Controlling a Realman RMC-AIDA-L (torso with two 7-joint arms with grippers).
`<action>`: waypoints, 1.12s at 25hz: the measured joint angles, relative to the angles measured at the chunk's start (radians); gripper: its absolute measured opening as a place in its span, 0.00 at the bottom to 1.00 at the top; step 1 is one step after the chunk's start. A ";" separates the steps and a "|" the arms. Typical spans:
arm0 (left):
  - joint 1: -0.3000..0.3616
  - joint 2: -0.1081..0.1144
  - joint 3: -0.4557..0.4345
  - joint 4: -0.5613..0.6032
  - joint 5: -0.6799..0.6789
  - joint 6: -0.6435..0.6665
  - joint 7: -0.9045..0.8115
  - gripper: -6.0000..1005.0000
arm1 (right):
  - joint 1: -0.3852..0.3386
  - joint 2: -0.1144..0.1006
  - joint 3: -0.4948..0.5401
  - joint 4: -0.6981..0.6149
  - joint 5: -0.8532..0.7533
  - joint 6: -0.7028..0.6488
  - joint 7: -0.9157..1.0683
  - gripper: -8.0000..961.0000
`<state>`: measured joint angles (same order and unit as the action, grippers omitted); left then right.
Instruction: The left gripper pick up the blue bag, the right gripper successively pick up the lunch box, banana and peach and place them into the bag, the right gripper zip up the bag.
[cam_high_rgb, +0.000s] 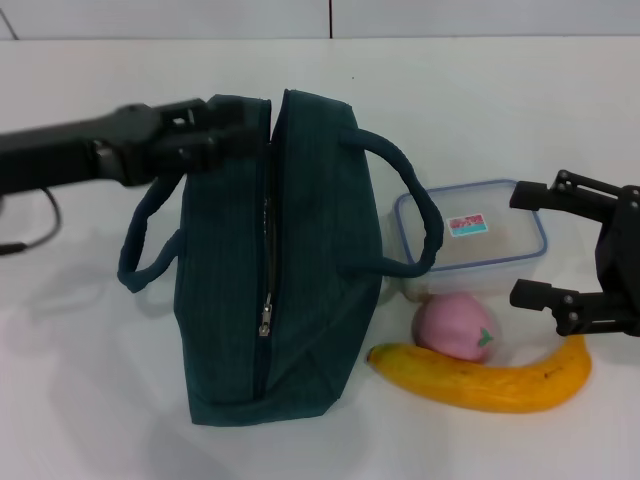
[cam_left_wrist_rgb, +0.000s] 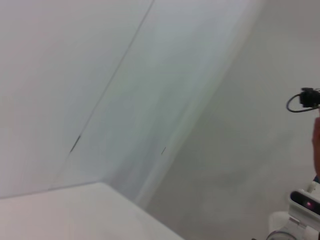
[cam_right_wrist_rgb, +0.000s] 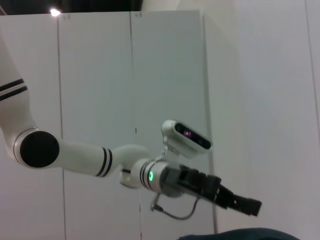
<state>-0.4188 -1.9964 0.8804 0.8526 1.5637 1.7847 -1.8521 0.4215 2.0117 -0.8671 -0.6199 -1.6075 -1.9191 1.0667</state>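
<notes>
The blue bag (cam_high_rgb: 300, 270) stands upright in the middle of the white table, its zip running along the top; its top edge also shows in the right wrist view (cam_right_wrist_rgb: 240, 234). My left gripper (cam_high_rgb: 240, 128) reaches in from the left to the bag's far top corner; it also shows in the right wrist view (cam_right_wrist_rgb: 245, 204), just above the bag. The lunch box (cam_high_rgb: 470, 240) lies to the right of the bag, partly behind one handle. The peach (cam_high_rgb: 455, 328) and the banana (cam_high_rgb: 490, 378) lie in front of it. My right gripper (cam_high_rgb: 530, 245) is open, its jaws in the air, well above the box's right end.
A black cable (cam_high_rgb: 40, 225) hangs from my left arm at the far left. The bag's right handle (cam_high_rgb: 420, 230) hangs over the lunch box's left end. The left wrist view shows walls, a corner of the table and part of my right arm (cam_left_wrist_rgb: 305, 202).
</notes>
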 joint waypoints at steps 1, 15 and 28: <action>0.000 0.009 0.000 0.024 0.003 0.001 -0.039 0.83 | -0.003 0.000 -0.001 0.000 0.000 0.003 0.000 0.92; -0.047 0.055 -0.045 0.235 0.448 0.005 -0.640 0.83 | -0.016 -0.001 -0.001 0.037 0.000 0.020 -0.032 0.92; -0.039 0.079 -0.075 0.404 0.332 0.091 -0.755 0.83 | -0.019 -0.001 -0.001 0.051 -0.010 0.035 -0.039 0.92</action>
<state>-0.4582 -1.9178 0.8055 1.2566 1.8960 1.8757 -2.6068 0.4029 2.0108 -0.8682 -0.5687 -1.6178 -1.8838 1.0278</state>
